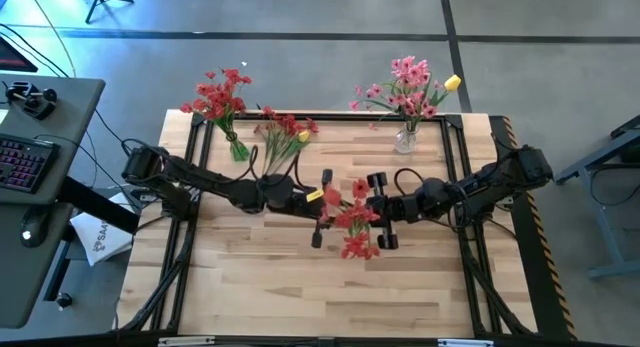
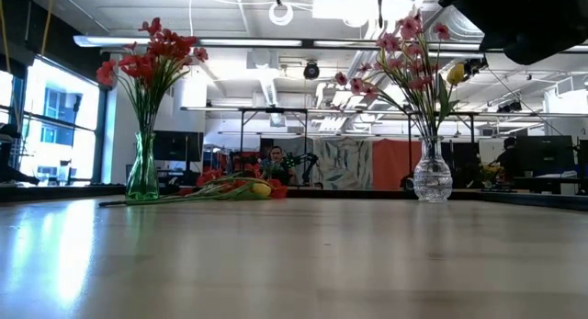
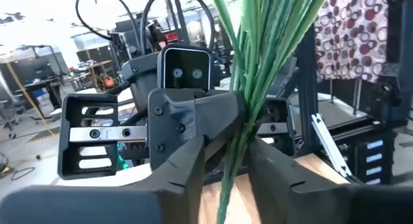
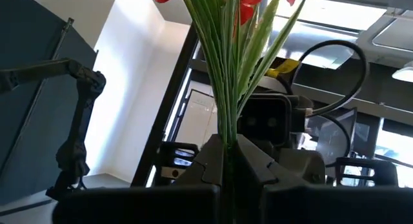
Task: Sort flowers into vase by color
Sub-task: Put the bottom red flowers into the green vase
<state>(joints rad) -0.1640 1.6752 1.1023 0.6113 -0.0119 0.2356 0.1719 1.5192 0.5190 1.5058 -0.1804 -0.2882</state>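
Note:
A bunch of red flowers (image 1: 355,225) on long green stems (image 3: 258,50) stands above the table's middle, between my two grippers. My right gripper (image 1: 374,209) comes from the right and is shut on the stems. My left gripper (image 1: 334,207) comes level from the left, with its fingers closed in on the same stems. At the back left a green vase (image 1: 237,149) holds red flowers. At the back right a clear vase (image 1: 405,139) holds pink flowers and a yellow one. Loose red flowers and a yellow one (image 1: 282,132) lie flat on the table between the vases. My left gripper (image 3: 231,150) has the bundle of green stems (image 3: 233,161) between its two fingers, right beside my right gripper's hold. The fingers come level from the table's left and lie across the stems. Whether both fingers press the stems I cannot tell. My right gripper (image 4: 227,152) pinches the bundle of stems (image 4: 226,124) between its two fingers, coming from the table's right and slanting upward. The stems rise out of the fingers and fan out to the blossoms above. The bunch is lifted clear of the table.
Black frame rails (image 1: 190,187) run along the table's left and right sides. A desk with a keyboard (image 1: 25,157) stands off the table's left. A person (image 2: 276,163) sits in the room beyond the far edge. Bare wood (image 1: 300,287) lies toward the near edge.

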